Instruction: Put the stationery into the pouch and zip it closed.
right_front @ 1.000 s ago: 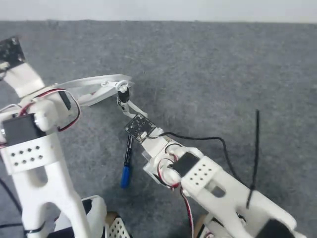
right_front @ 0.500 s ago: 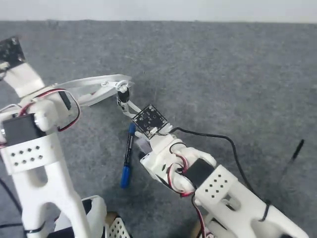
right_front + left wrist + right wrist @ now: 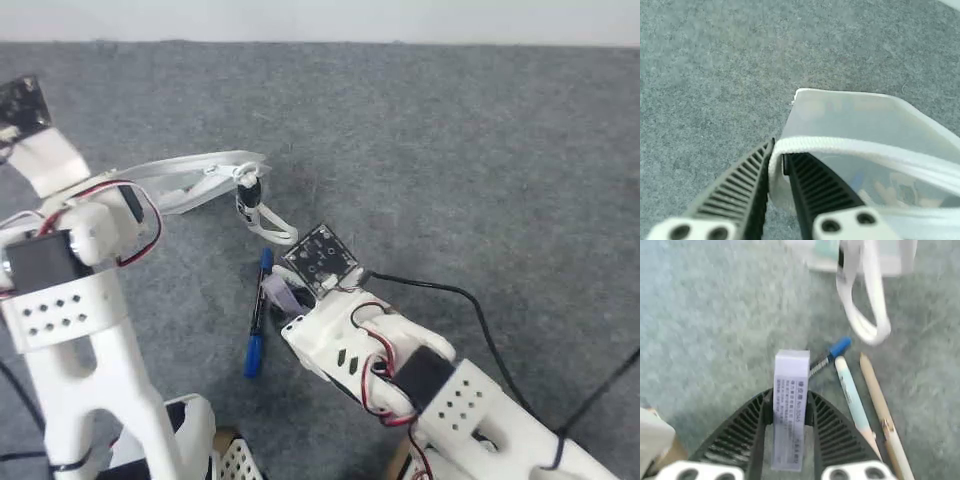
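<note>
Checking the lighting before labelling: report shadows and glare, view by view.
High view: even, soft light on the grey felt mat, shadows faint. Left wrist view: no glare on the translucent white zip pouch; its contents show dimly through. Right wrist view: a soft shadow on the mat beside the white paper-sleeved eraser.

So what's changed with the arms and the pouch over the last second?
The right gripper, fingers shut on a small white paper-sleeved block, rose near the translucent white zip pouch, and its wrist turned. That uncovered the top end of the blue-capped pen. The left gripper stayed clamped on the pouch's zip edge. Pouch and pen did not move.
</note>
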Motion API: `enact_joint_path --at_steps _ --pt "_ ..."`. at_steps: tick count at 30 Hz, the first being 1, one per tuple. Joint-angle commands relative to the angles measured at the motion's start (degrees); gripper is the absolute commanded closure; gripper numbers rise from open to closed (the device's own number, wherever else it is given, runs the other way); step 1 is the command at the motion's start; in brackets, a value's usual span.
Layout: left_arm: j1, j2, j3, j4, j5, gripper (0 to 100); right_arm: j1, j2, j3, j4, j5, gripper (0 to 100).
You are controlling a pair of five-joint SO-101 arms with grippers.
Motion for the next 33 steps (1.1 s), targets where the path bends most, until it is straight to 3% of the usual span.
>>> enact_joint_path --at_steps 1,11,21,33 --pt "-0.35 0.09 0.31 -3.34 0.7 99 -0.4 -4.97 -0.18 -1.8 -0.53 99.2" --pt "-0.09 0.0 0.31 -2.9 0.62 99 -0.31 -11.12 0.97 -5.41 -0.62 99.2" --pt "-0.09 0.0 0.31 -2.9 0.53 99 -0.57 -12.35 0.62 -23.34 4.31 99.2" --pt "2.64 0.0 0.4 -2.81 0.53 99 -0.57 -12.18 0.62 -44.62 4.4 99.2"
